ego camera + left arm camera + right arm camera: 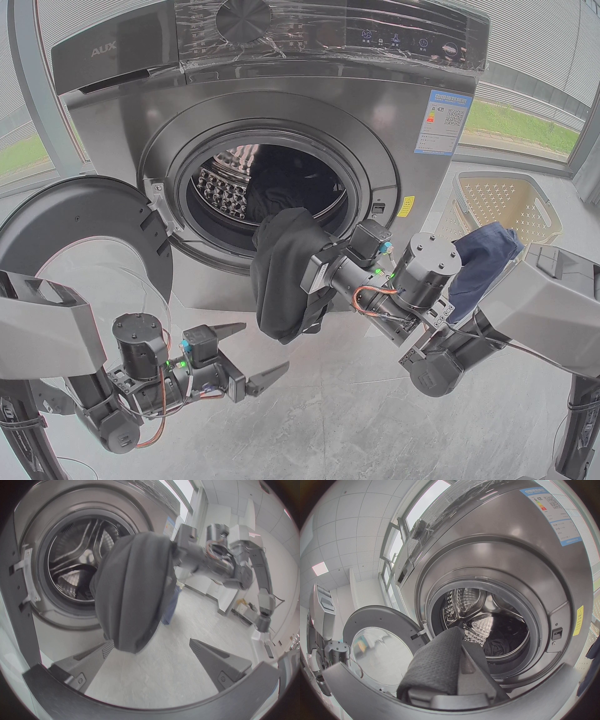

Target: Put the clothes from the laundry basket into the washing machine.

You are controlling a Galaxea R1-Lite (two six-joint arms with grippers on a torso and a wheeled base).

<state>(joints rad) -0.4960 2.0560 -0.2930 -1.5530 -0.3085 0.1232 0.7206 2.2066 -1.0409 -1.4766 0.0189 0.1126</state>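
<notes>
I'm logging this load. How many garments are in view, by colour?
Black: 2, the held garment in the right gripper and the loaded garment inside the drum.
Blue: 1, the blue garment draped on the laundry basket.
Total: 3

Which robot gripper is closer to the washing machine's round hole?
Right. The right gripper, holding black clothes, is just before the hole's lower rim. The left gripper sits open, lower down, farther back, by the door.

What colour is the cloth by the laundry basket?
Dark blue. The cloth at the laundry basket shows best in the head view.
</notes>
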